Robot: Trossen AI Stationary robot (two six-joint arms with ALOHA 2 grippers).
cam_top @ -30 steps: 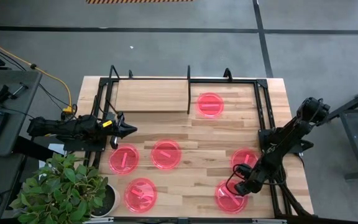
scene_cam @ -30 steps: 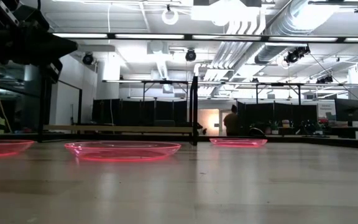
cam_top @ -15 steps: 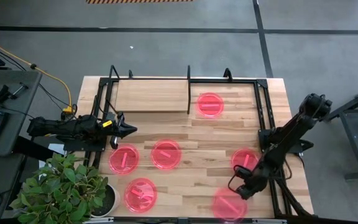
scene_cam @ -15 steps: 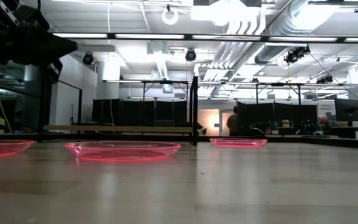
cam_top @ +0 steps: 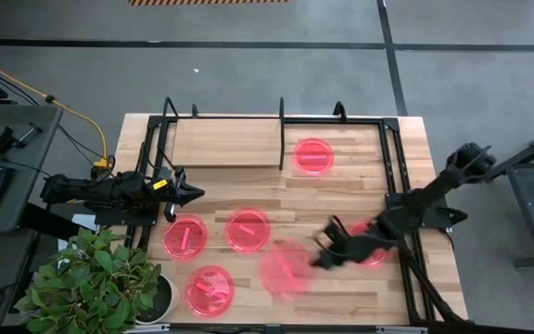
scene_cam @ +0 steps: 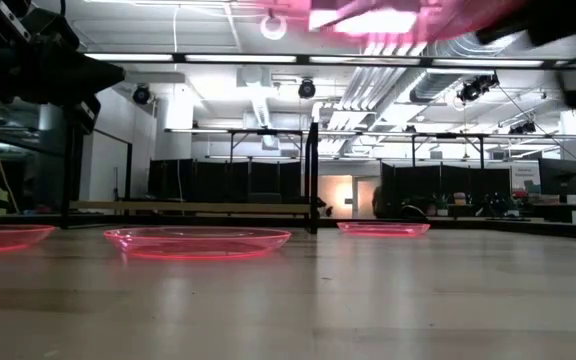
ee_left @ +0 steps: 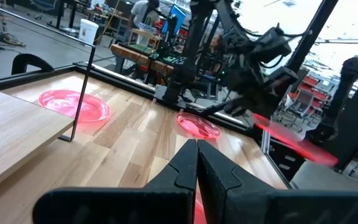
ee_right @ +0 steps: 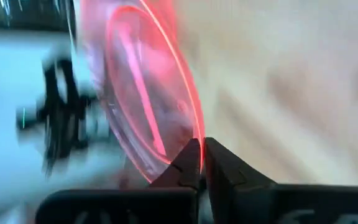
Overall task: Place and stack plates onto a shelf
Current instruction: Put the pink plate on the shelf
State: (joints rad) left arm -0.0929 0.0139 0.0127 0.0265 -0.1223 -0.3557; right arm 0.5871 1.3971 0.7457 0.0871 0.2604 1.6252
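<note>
Several pink-red plates lie flat on the tabletop: two at the near left (cam_top: 185, 237) (cam_top: 209, 289), one in the middle (cam_top: 247, 230), one by the right arm (cam_top: 371, 249), and one (cam_top: 313, 155) beside the shelf (cam_top: 225, 144) at the far side. My right gripper (cam_top: 327, 255) is shut on another plate (cam_top: 286, 267), blurred, over the middle of the near half. That plate also shows high in the low view (scene_cam: 398, 15). At the left edge my left gripper (cam_top: 191, 193) hovers shut and holds nothing. My right gripper pinches the plate's rim (ee_right: 194, 140) between its two fingers (ee_right: 219, 163), at one spot on the edge. The fingers come from the table's right side. The plate is lifted clear of the table and reaches away from the fingers toward the table's left.
The shelf's black tube frame (cam_top: 281, 130) runs along the table's far and side edges. A potted plant (cam_top: 100, 278) stands at the near left corner, on the table. Bare wood lies between the middle plates and the shelf board.
My right gripper has taken hold of the plate at the near right corner, lifted it clear of the table and swung it fast toward the table's left and a little toward the far edge. The other plates have stayed put.
</note>
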